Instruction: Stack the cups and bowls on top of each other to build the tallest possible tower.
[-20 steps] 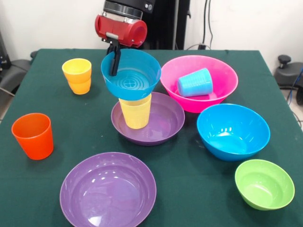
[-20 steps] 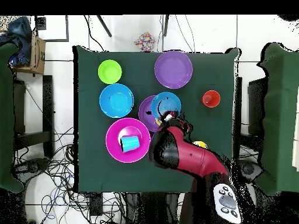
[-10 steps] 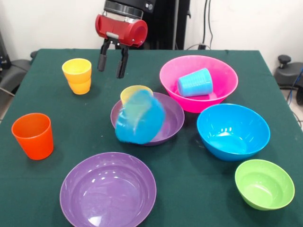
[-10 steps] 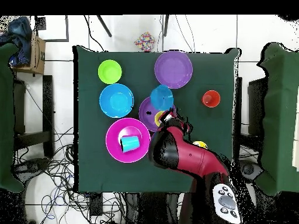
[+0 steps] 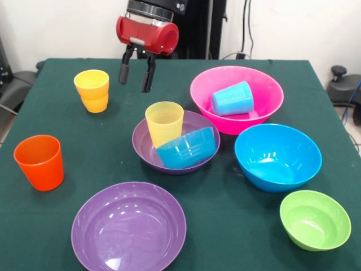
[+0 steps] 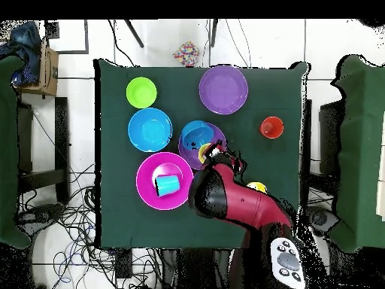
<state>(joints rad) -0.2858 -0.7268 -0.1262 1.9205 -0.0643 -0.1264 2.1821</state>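
My gripper (image 5: 135, 75) hangs open and empty above the table, behind the middle purple bowl (image 5: 198, 125) and right of the amber-yellow cup (image 5: 92, 90). The pale yellow cup (image 5: 164, 123) stands upright in that purple bowl. The small blue bowl (image 5: 187, 148) lies tipped on its side beside the cup, leaning on the purple bowl's front rim. A light blue cup (image 5: 232, 98) lies on its side in the pink bowl (image 5: 265, 84). From overhead, the small blue bowl (image 6: 197, 134) overlaps the purple bowl (image 6: 214, 139), next to the arm (image 6: 225, 197).
An orange cup (image 5: 39, 161) stands at the left. A second purple bowl (image 5: 128, 226) sits at the front. The big blue bowl (image 5: 277, 156) and small green bowl (image 5: 315, 219) are at the right. The table's edges are close behind the pink bowl.
The gripper let go of the small blue bowl over the pale yellow cup. The bowl toppled off and came to rest tilted in the purple bowl.
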